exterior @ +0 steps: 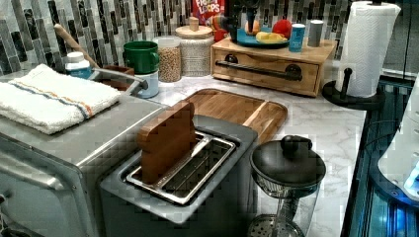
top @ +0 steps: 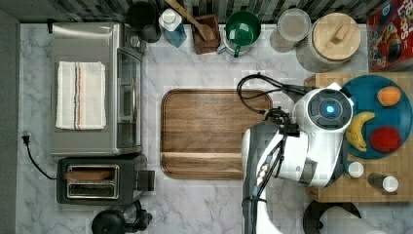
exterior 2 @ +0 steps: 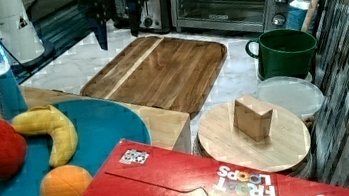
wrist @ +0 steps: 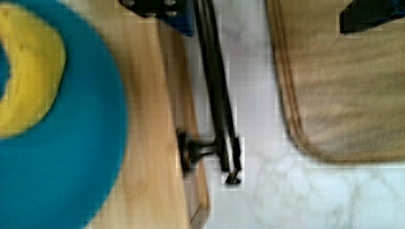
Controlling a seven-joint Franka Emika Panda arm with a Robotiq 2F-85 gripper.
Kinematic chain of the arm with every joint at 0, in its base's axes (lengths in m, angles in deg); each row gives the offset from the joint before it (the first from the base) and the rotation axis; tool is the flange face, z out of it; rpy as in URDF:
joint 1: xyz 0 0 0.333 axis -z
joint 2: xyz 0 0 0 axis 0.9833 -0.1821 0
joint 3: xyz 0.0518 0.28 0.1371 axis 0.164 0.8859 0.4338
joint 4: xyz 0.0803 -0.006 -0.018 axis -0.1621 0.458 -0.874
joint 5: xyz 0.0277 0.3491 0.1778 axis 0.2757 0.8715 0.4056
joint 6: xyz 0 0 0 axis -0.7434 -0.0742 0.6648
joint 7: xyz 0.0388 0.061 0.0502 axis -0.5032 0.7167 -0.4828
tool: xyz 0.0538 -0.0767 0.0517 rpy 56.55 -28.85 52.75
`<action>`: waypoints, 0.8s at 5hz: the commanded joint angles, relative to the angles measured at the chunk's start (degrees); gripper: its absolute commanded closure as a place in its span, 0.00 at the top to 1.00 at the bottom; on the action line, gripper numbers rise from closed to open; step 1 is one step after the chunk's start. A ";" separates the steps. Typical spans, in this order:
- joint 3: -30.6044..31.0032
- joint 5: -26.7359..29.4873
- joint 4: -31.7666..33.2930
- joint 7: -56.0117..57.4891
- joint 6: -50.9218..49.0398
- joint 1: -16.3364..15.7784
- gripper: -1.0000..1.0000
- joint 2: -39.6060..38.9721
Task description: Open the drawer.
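The drawer (exterior: 269,76) is a light-wood box front with a long black bar handle (exterior: 257,69). In the left view it sits flush in its case under the butcher-block top (exterior: 316,49). My gripper (exterior 2: 119,31) hangs open above the counter, its two dark fingers (exterior 2: 102,33) spread wide apart. The wrist view has the handle (wrist: 217,95) running between the two fingertips (wrist: 367,14), close to one of them and below them, with nothing gripped. The white arm (top: 321,114) covers the drawer front in the top view. In the left view the gripper (exterior: 244,22) is above the case.
A darker wooden tray (top: 214,131) lies in front of the drawer. A blue plate (top: 404,114) with a banana (top: 359,129) and fruit sits on the butcher-block top. A paper towel roll (exterior: 368,47) stands beside the case. A toaster oven (top: 92,109) and a toaster (top: 100,180) are on the top view's left.
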 commanded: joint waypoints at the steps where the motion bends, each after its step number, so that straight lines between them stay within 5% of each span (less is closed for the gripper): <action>1: 1.17 -0.41 4.76 1.80 11.20 -0.65 1.00 -4.14; 4: -1.37 -5.56 9.32 -1.00 22.88 0.67 1.00 -7.46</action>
